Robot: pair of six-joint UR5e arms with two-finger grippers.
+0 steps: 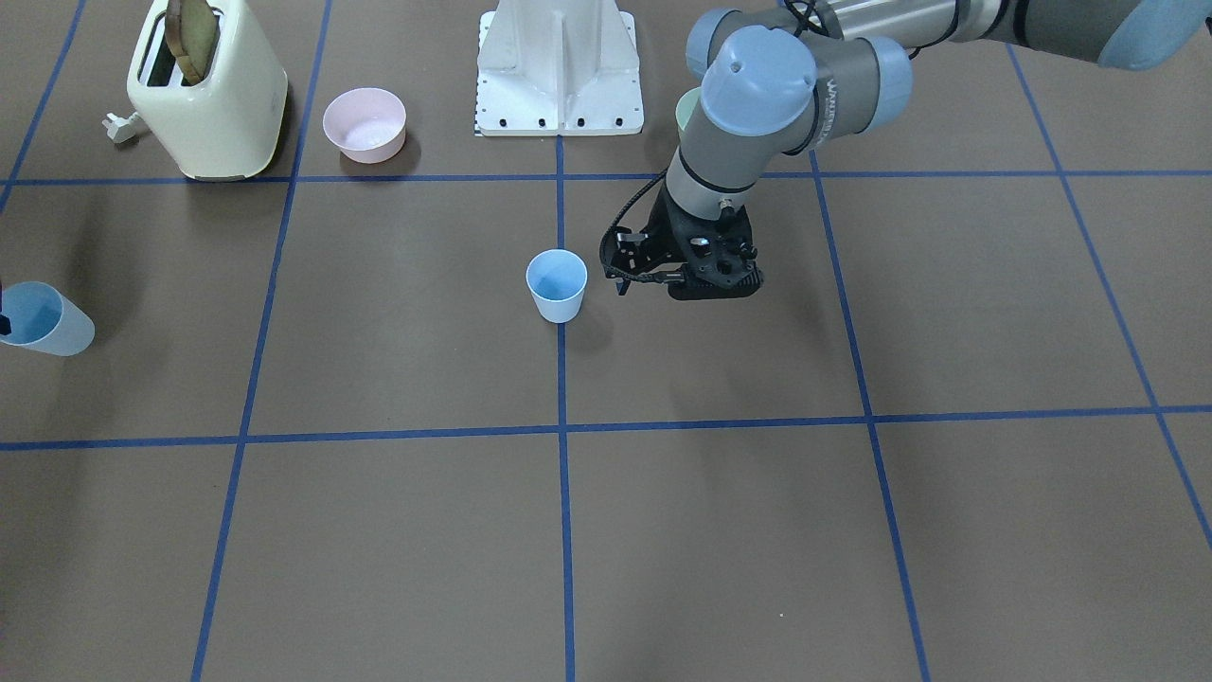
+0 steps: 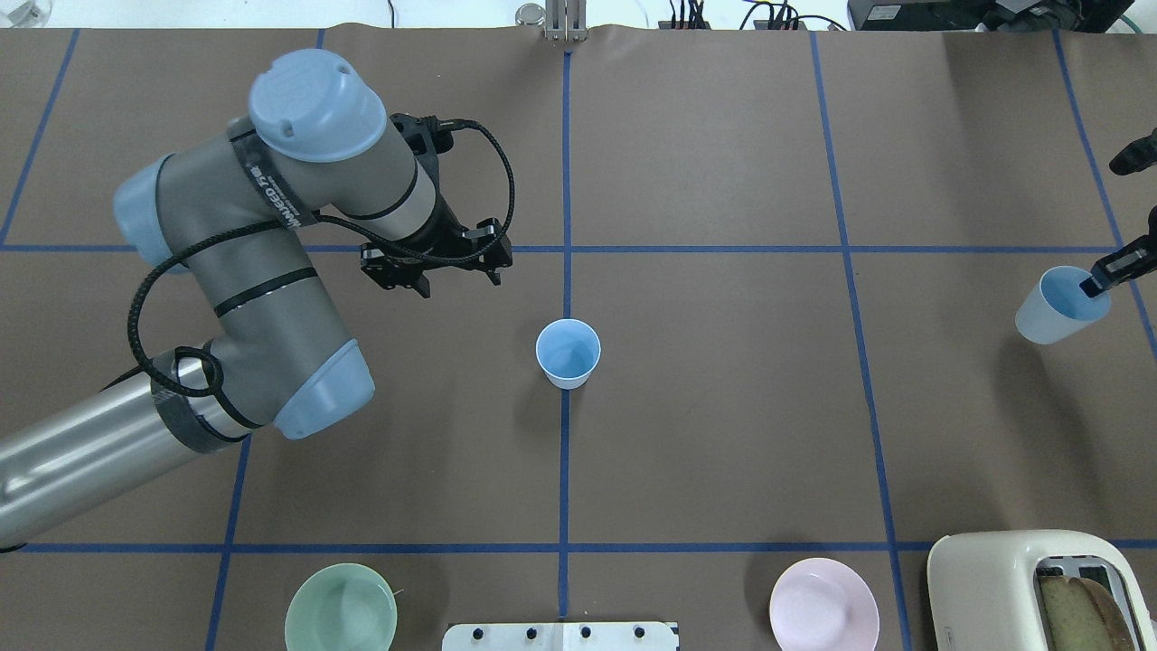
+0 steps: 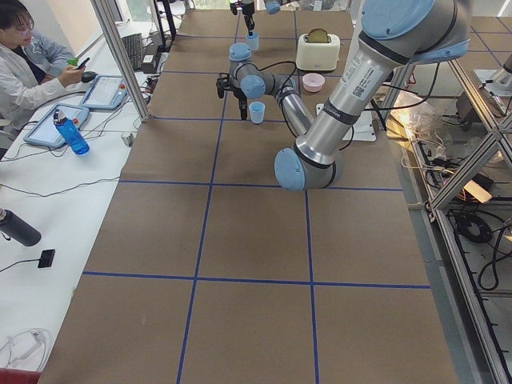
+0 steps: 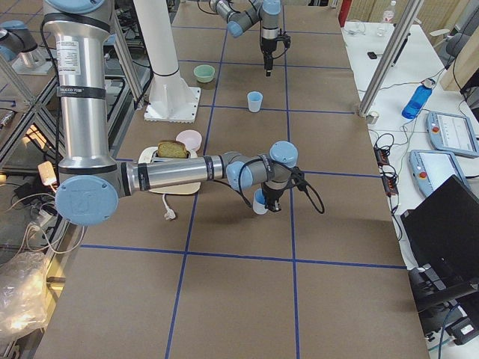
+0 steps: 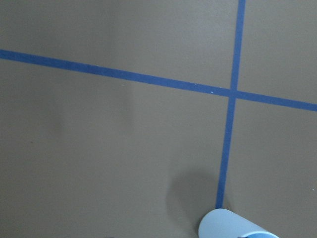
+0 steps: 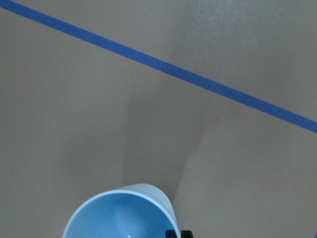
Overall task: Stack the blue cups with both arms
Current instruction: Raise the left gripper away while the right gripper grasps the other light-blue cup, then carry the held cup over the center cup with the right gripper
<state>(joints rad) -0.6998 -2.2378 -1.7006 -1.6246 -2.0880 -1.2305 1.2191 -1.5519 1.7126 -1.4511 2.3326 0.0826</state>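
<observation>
- Blue centre cup [image 2: 568,353]: upright on the middle tape line [image 2: 565,452], mouth up, long axis vertical. Probably placed there as the base to nest into.
- Second cup [image 2: 1059,306]: well apart, at the right end of the table [image 2: 723,434]. Pinched at the rim wall by right gripper [image 2: 1107,276], one finger inside. Tilted, mouth up and leaning out to the right. Rim pinch likely keeps the tapered base free for insertion.
- Left gripper [image 2: 441,274]: near centre cup, not touching, holding nothing. Jaws spread wide.
</observation>
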